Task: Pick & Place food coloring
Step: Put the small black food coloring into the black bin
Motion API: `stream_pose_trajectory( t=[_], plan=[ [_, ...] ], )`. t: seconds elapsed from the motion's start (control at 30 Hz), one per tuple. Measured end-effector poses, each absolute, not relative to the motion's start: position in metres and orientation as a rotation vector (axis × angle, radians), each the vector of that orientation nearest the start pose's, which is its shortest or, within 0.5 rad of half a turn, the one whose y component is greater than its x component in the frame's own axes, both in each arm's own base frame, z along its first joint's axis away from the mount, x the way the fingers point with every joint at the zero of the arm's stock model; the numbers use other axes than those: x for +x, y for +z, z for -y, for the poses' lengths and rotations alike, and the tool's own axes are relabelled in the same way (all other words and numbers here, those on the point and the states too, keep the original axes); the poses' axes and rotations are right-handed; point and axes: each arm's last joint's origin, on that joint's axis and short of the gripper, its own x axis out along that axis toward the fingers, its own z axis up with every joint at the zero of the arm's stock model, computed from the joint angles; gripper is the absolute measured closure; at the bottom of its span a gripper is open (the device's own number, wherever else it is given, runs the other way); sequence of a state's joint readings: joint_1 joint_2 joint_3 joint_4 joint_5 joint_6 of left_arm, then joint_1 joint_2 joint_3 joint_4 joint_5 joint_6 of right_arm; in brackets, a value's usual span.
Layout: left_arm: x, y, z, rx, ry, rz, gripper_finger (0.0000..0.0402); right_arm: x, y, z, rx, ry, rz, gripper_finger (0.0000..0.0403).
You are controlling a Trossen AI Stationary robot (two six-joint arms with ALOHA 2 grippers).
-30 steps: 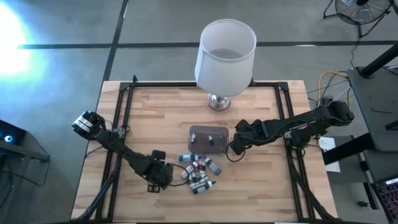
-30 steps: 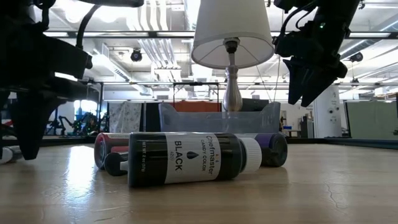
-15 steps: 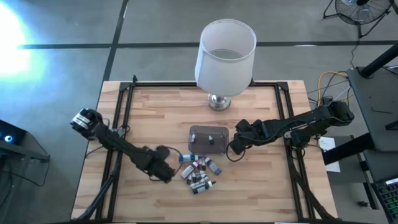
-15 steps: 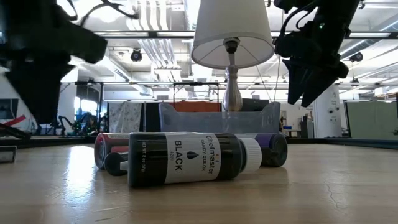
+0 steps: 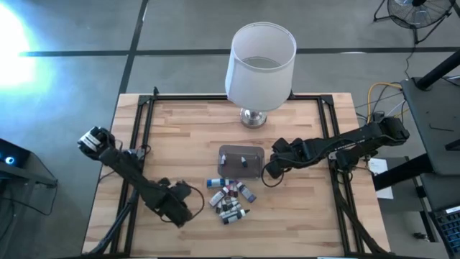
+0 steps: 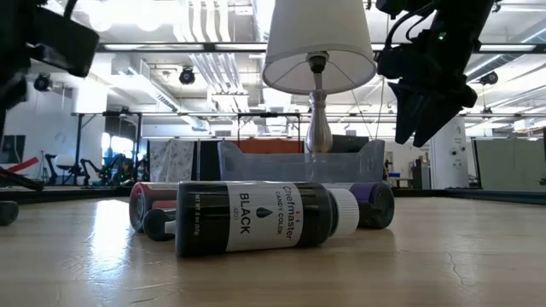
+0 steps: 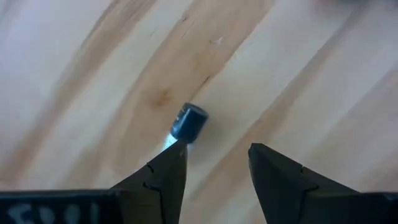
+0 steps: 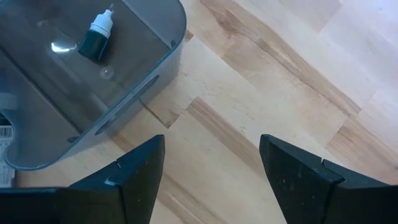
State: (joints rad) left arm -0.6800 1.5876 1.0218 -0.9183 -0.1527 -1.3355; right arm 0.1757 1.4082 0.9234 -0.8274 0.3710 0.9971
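Both arms showing dark, jointed — left arm point(image 5: 136, 178) w/ silver-ringed base joint; right gripper point(image 8: 205, 180) fingers black, wedge-shaped, matte.

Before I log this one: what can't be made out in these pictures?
- Exact count of the heaped bottles: they overlap in the high view.
- Whether the left gripper touches the dark-capped bottle: blurred, its body hidden behind a finger.
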Motion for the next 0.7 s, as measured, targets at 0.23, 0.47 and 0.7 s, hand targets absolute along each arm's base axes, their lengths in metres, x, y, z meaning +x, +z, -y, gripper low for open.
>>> stream_pose_trajectory(
  t=[0.23, 0.47, 0.7],
  plan=[
    [0.201, 0.168, 0.156, -0.312, 0.467, -1.409, 0.025, 0.244, 0.211, -0.033, 0.507, -0.757, -1.038, 0.0147],
    [0.193, 0.151, 0.149, -0.306, 0.435, -1.325, 0.025, 0.244, 0.211, -0.033, 0.522, -0.766, -1.033, 0.0147],
    [0.188, 0.148, 0.144, -0.475, 0.309, -1.234, 0.025, 0.244, 0.211, -0.033, 0.535, -0.773, -1.033, 0.0147]
  ],
)
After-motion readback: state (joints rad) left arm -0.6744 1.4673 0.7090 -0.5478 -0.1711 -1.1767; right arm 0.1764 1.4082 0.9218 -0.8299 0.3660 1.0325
